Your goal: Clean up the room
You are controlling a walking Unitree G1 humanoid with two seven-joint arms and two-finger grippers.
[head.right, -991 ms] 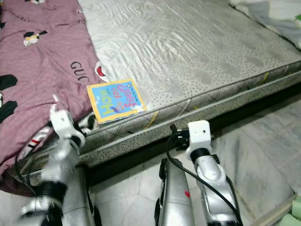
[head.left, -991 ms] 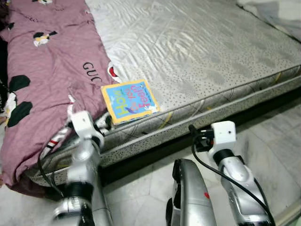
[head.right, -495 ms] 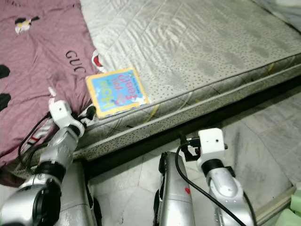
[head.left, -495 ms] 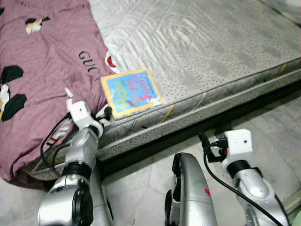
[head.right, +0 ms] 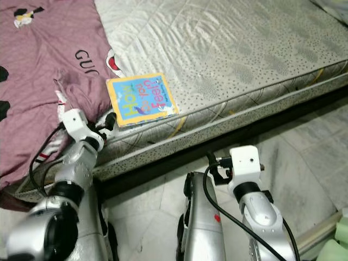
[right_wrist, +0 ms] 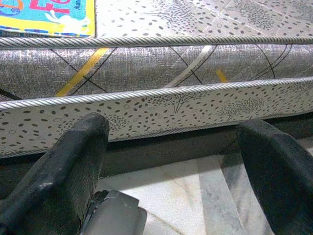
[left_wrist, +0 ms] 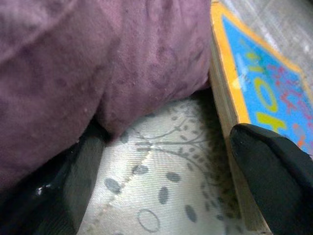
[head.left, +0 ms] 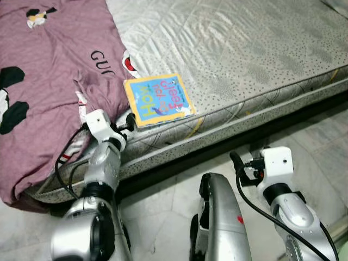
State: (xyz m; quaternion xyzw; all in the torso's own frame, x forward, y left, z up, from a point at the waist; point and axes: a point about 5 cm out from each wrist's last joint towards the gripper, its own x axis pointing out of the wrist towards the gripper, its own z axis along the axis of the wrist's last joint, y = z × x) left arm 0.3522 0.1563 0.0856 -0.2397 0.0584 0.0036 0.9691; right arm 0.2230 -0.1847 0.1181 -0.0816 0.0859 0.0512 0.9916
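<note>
Near the front edge of the grey quilted mattress (head.left: 255,49) lies a thin square picture book with an orange border and a blue cover printed with coloured letters (head.left: 159,100). It rests flat on the mattress top, one side touching the crumpled mauve bedsheet with black-and-white cartoon prints (head.left: 49,81) that covers the robot's left part of the bed. A corner of the book sits close to the mattress's corded rim.

The left gripper (left_wrist: 166,181) reaches up onto the bed at that spot; in the left wrist view its two black fingers (left_wrist: 274,171) are spread apart, one beside the fold of mauve cloth, the other just at the book's orange edge, with bare patterned ticking between them. Nothing is held between them.

The right gripper (right_wrist: 171,166) hangs in front of the bed's side over the pale marble-tiled floor (head.right: 304,163). Its fingers are likewise wide apart and hold nothing, pointing at the mattress's grey side panel with its yellow and black lines and twisted piping. The book's corner shows above that piping in the right wrist view
</note>
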